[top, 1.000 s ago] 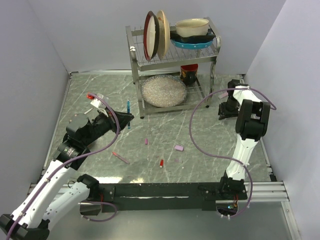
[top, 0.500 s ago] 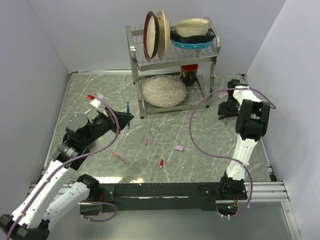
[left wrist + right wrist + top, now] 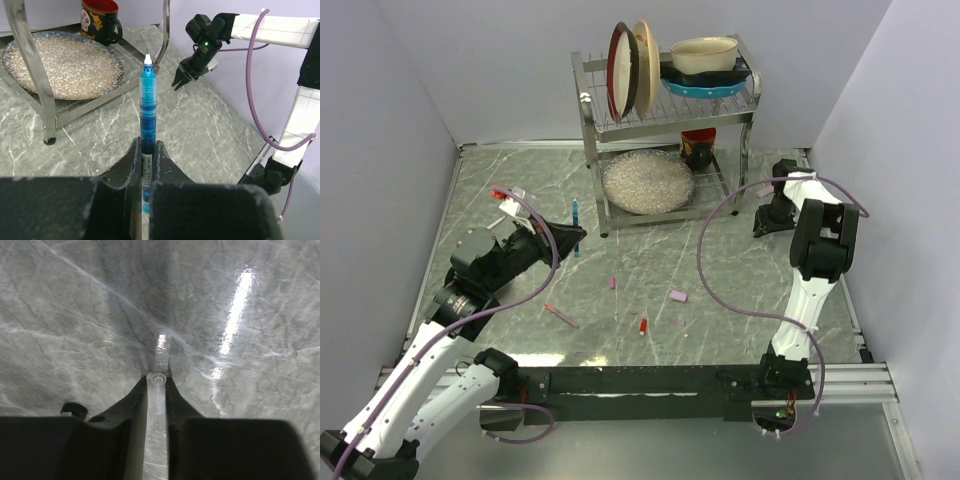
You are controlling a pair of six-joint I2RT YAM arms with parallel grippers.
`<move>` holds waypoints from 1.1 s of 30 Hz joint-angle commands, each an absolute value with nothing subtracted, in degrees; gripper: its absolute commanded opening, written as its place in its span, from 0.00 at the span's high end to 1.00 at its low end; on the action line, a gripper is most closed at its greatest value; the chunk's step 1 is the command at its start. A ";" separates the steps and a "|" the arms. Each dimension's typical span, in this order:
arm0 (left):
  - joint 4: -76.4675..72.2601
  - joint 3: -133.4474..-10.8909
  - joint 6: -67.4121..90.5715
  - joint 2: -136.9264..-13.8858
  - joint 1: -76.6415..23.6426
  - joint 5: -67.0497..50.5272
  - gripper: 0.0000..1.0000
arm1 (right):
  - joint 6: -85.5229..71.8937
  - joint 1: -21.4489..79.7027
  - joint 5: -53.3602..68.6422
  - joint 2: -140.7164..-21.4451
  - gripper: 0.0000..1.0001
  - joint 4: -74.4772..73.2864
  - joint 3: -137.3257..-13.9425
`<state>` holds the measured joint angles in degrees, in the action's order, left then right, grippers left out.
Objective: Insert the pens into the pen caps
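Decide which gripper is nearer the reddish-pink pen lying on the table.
Left. The left gripper, shut on a blue pen, is just beyond the reddish-pink pen; the right gripper, holding a clear cap, is far off to the other side.

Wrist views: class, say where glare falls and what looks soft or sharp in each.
Right wrist view: a long white glare streak on the grey marble tabletop, a fainter one above the pale translucent pen cap; the right gripper's dark fingers blurred. Left wrist view: translucent blue pen sharp, the left gripper's black fingers soft, no strong glare.
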<state>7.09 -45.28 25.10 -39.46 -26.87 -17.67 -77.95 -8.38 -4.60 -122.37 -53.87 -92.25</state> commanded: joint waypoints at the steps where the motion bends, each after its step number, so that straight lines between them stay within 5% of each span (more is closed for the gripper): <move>1: 6.24 -45.70 24.08 -38.58 -27.07 -16.53 0.99 | -72.45 -7.91 -6.24 -122.88 0.93 -49.32 -87.47; 4: 6.33 -45.62 24.08 -38.50 -27.07 -16.35 0.99 | -64.03 -7.65 -5.80 -120.16 1.00 -43.96 -82.82; 16: 8.52 -46.84 25.92 -39.63 -29.18 -15.19 0.99 | -38.77 -0.64 5.79 -96.36 1.00 -25.76 -55.58; 24: 7.21 -40.97 35.24 -44.29 -33.46 -27.78 0.99 | -39.46 11.06 11.69 -83.61 1.00 -15.21 -42.64; 33: -4.21 -33.49 44.12 -51.67 -42.96 -31.55 0.99 | -42.71 23.72 17.75 -68.49 1.00 -9.50 -45.43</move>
<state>4.54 -35.03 39.29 -50.48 -39.64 -27.77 -41.21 20.75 13.41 -75.00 -15.57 -42.09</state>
